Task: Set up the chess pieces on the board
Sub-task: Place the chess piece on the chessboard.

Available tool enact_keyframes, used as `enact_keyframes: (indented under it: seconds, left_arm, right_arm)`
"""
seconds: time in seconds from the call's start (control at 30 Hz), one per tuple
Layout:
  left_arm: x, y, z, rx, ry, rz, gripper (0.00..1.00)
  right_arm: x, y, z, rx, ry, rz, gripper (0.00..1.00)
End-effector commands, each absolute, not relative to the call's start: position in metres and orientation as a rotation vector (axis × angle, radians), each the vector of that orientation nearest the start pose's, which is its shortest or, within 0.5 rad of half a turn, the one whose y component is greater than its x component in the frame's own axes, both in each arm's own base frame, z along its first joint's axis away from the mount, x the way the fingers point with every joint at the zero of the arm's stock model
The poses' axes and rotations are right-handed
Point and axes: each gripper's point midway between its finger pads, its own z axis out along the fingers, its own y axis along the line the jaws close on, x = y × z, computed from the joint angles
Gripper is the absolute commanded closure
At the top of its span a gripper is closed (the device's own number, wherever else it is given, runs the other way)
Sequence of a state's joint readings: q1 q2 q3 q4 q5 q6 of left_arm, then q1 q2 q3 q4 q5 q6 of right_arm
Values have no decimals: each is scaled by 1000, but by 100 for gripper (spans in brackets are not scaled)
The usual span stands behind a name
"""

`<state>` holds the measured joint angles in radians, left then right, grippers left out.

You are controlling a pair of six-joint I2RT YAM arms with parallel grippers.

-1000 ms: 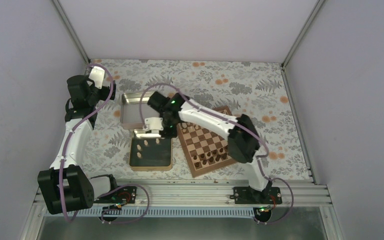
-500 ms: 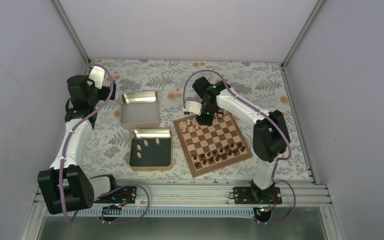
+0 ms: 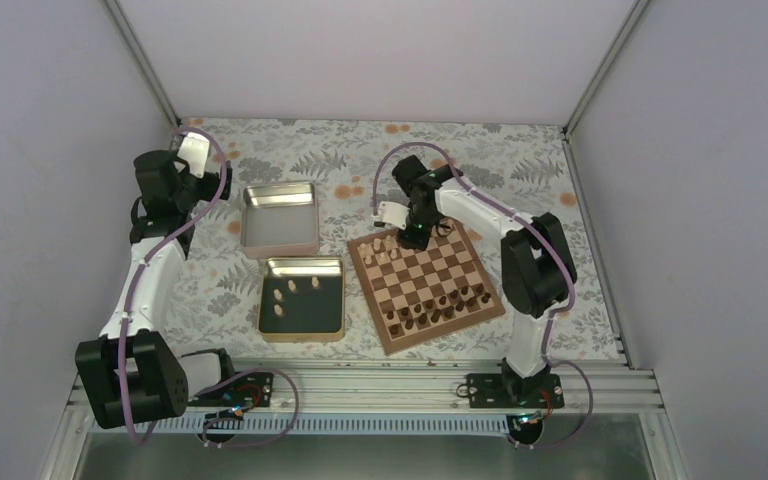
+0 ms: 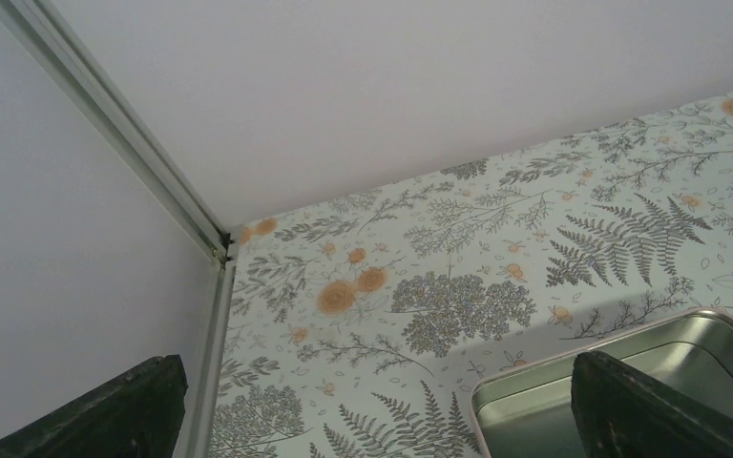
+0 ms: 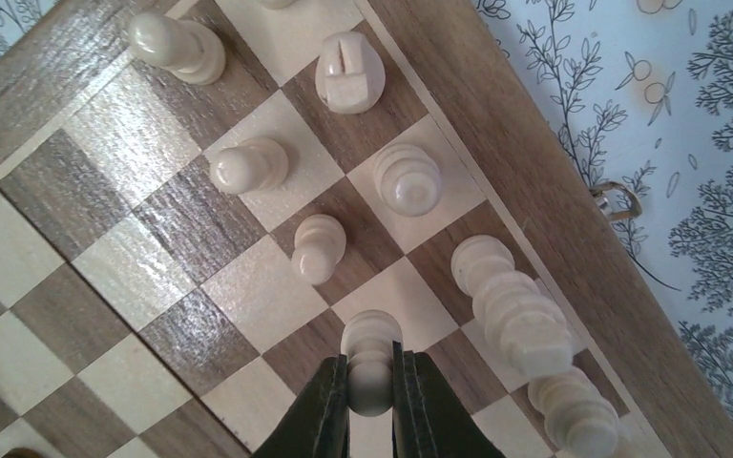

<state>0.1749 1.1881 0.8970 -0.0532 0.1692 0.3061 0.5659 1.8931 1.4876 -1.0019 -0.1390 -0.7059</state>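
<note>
The tin [image 4: 697, 343] runs off the left wrist view. From above, the pieces [image 3: 379, 246] are too small to identify.

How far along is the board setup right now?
Done: dark chessmen line the board's near rows; several pale pieces stand at its far corner. In hand: right end effector shut on a pale pawn at a square. Remaining: four loose pale chessmen in the dark tin.
</note>
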Motion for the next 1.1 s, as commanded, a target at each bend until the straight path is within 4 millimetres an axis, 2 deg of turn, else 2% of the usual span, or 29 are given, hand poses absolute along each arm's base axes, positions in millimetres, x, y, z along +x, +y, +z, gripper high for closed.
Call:
enact_keyframes:
  seconds: [0.0, 0.6, 0.8, 1.07]
  left_arm:
    - [402, 42, 269, 245, 1874, 163, 0]
    - [402, 42, 270, 245, 1873, 160, 0]
    - [402, 42, 272, 245, 1869, 161, 0]
    - [402, 42, 271, 245, 1872, 161, 0]
  right_arm:
    - [329, 230, 73, -1766, 2375, 182, 94]
    - [331, 225, 67, -1765, 2401, 187, 93]
    - [331, 225, 67, -1765, 2403, 193, 88]
    - [331, 227, 71, -1761, 2402, 207, 75]
